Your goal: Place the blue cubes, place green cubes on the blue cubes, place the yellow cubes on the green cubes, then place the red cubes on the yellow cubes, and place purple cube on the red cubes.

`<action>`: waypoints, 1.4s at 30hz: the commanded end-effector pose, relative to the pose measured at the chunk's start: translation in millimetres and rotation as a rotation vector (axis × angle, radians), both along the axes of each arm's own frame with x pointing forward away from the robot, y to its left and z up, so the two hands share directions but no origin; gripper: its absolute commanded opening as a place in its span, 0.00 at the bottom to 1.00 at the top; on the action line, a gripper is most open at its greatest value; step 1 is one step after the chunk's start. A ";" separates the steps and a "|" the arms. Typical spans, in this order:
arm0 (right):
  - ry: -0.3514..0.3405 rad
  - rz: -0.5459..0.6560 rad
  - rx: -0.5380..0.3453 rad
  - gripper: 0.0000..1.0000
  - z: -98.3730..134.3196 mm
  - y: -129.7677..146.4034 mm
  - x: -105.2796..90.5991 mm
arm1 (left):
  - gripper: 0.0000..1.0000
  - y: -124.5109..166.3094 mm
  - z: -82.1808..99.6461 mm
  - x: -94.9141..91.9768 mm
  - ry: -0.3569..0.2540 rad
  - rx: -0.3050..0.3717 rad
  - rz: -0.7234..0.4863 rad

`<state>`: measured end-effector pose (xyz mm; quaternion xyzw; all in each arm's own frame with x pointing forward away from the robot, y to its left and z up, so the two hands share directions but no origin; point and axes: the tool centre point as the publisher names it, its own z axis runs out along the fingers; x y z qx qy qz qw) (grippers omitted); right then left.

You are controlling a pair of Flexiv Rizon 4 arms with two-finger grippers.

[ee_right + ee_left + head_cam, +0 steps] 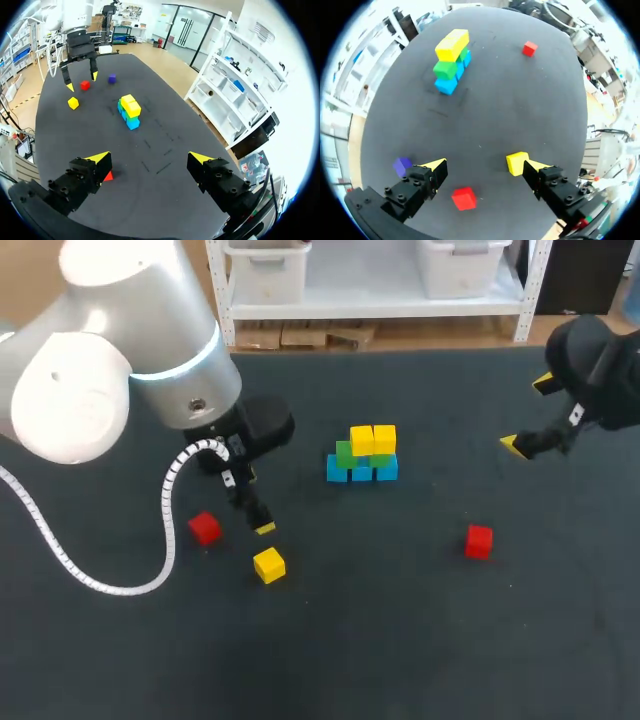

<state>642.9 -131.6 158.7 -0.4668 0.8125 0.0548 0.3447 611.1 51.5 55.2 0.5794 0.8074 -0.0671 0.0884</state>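
2 sets of jaws stand open above the dark table (400,640) with its cube stack (362,452).

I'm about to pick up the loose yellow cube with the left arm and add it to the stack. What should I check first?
1. Left gripper open: ok.
2. Loose yellow cube centred between its fingers: not ok, it sits by one fingertip.
3. Nearby red cube out of the grasp path: cannot tell.
4. Bare green cube on the stack to receive it: not ok, yellow cubes already sit on the green ones.
5. Right gripper open and well away from the stack: ok.
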 end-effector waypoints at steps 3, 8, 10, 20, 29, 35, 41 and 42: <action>-0.129 -0.108 -0.054 1.00 -2.9 1.6 -1.6 | 1.00 5.9 5.6 -3.1 -0.019 -0.010 0.006; -0.129 -0.108 -0.054 1.00 -2.9 1.6 -1.6 | 1.00 5.9 5.6 -3.1 -0.019 -0.010 0.006; -0.129 -0.108 -0.054 1.00 -2.9 1.6 -1.6 | 1.00 5.9 5.6 -3.1 -0.019 -0.010 0.006; -0.129 -0.108 -0.054 1.00 -2.9 1.6 -1.6 | 1.00 26.4 13.0 16.6 -0.032 -0.008 0.092; -0.129 -0.108 -0.054 1.00 -2.9 1.6 -1.6 | 1.00 4.2 -1.4 0.6 0.021 -0.004 0.136; -0.129 -0.108 -0.054 1.00 -2.9 1.6 -1.6 | 1.00 -19.3 -10.2 -15.6 0.042 0.001 0.105; -0.129 -0.108 -0.054 1.00 -2.9 1.6 -1.6 | 1.00 -16.9 -24.6 -26.5 0.054 0.018 0.123; -0.129 -0.108 -0.054 1.00 -2.9 1.6 -1.6 | 1.00 -14.5 -26.9 -27.8 0.055 0.028 0.131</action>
